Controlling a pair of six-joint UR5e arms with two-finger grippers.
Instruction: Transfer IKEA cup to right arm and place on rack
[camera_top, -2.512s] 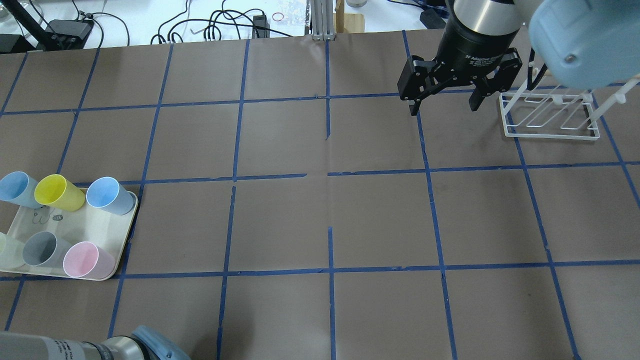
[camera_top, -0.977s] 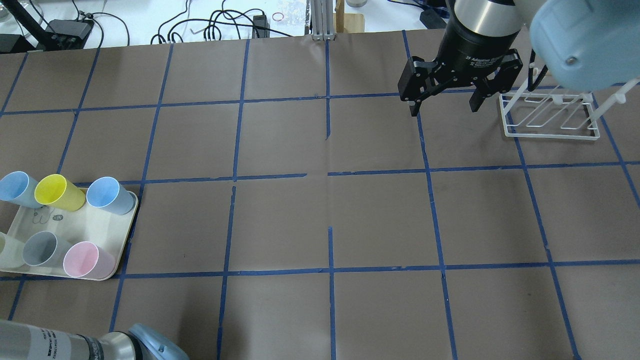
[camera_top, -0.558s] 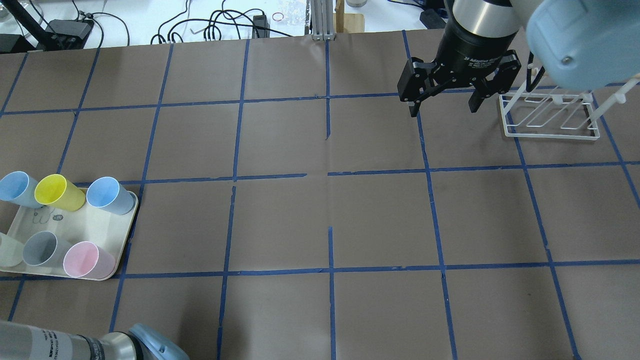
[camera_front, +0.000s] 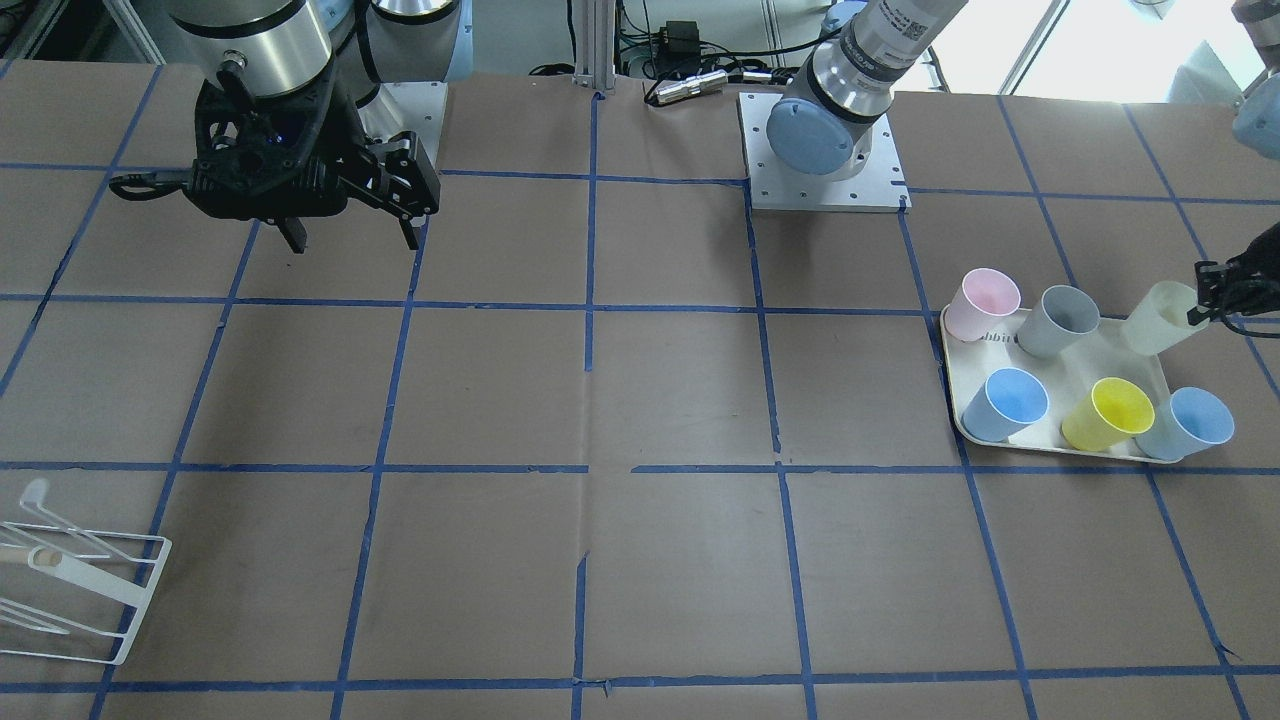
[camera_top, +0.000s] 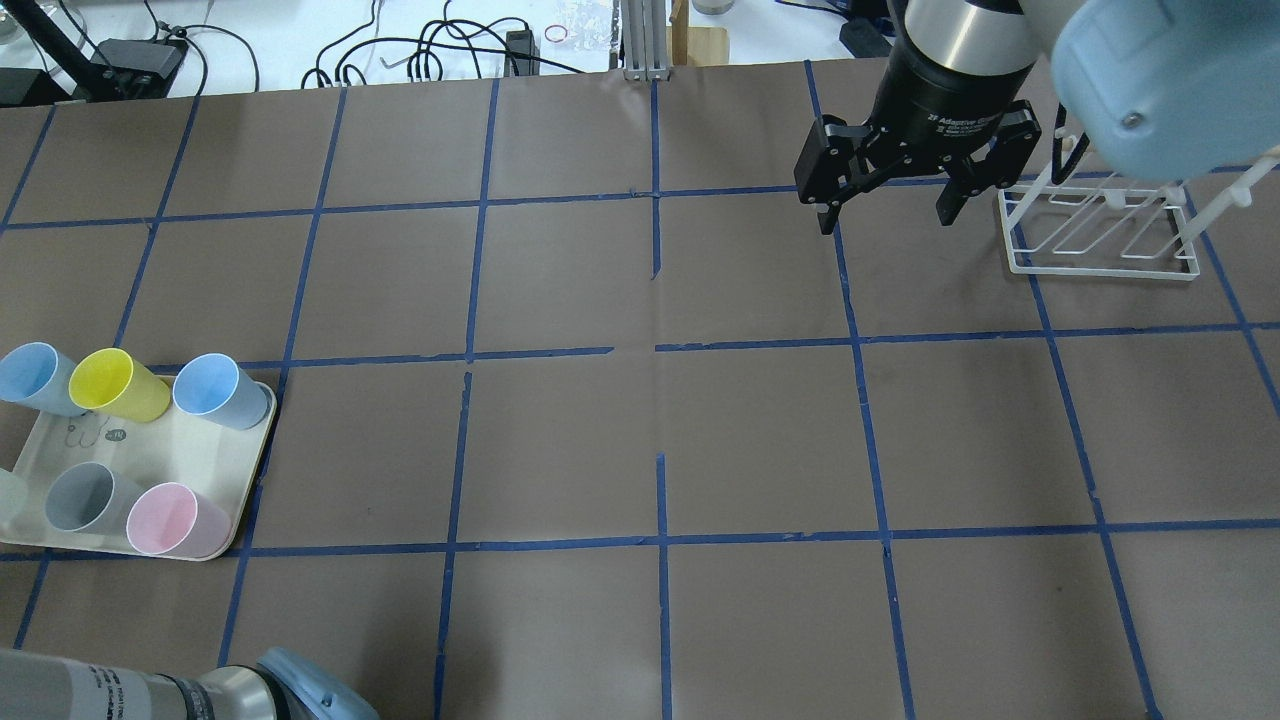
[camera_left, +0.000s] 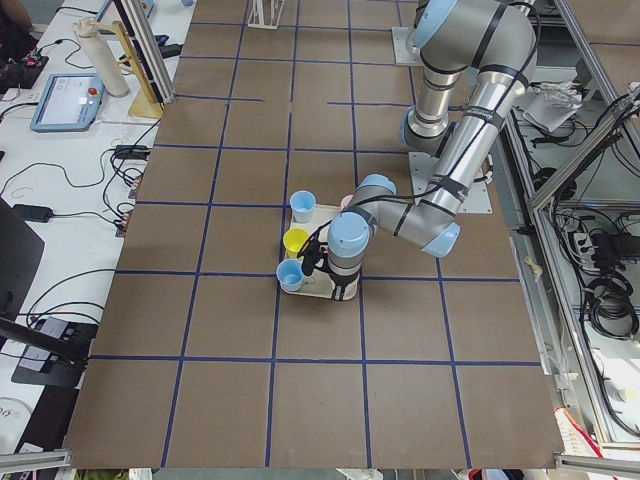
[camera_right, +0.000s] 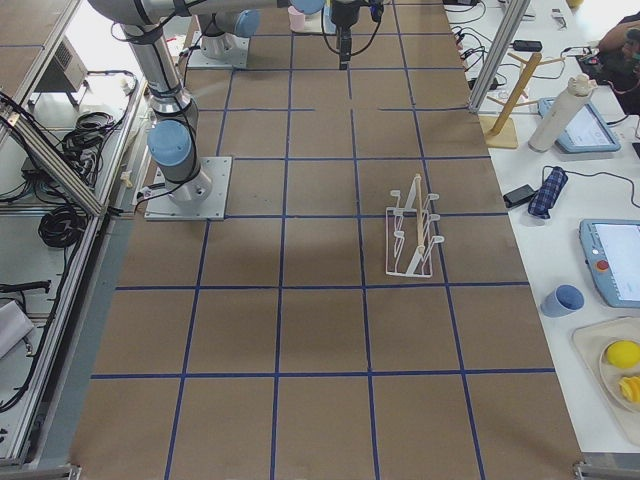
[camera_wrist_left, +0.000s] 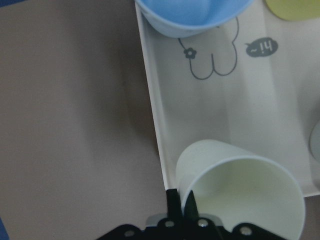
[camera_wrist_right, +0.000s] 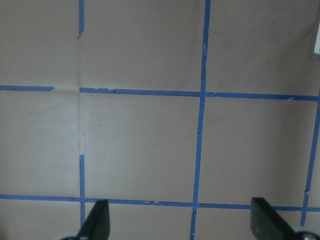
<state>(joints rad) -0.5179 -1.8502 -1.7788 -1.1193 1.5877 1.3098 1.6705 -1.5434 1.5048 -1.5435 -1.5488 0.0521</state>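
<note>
The cream IKEA cup (camera_front: 1155, 316) is tilted at the corner of the cream tray (camera_front: 1060, 372). My left gripper (camera_front: 1208, 298) is shut on its rim, one finger inside and one outside, as the left wrist view (camera_wrist_left: 181, 198) shows on the cup (camera_wrist_left: 235, 185). In the overhead view only a sliver of the cup (camera_top: 8, 495) shows at the left edge. My right gripper (camera_top: 885, 212) is open and empty, hovering above the table just left of the white wire rack (camera_top: 1100, 238). The rack also shows in the front view (camera_front: 75, 590).
On the tray (camera_top: 190, 455) stand a pink cup (camera_top: 175, 520), a grey cup (camera_top: 90, 497), a yellow cup (camera_top: 115, 385) and two blue cups (camera_top: 220, 392). Brown paper with a blue tape grid covers the table. Cables lie beyond the far edge.
In the overhead view the cream cup has slid further left toward the frame edge. My left arm's elbow has shifted slightly. My right gripper has stayed open and barely moved.
</note>
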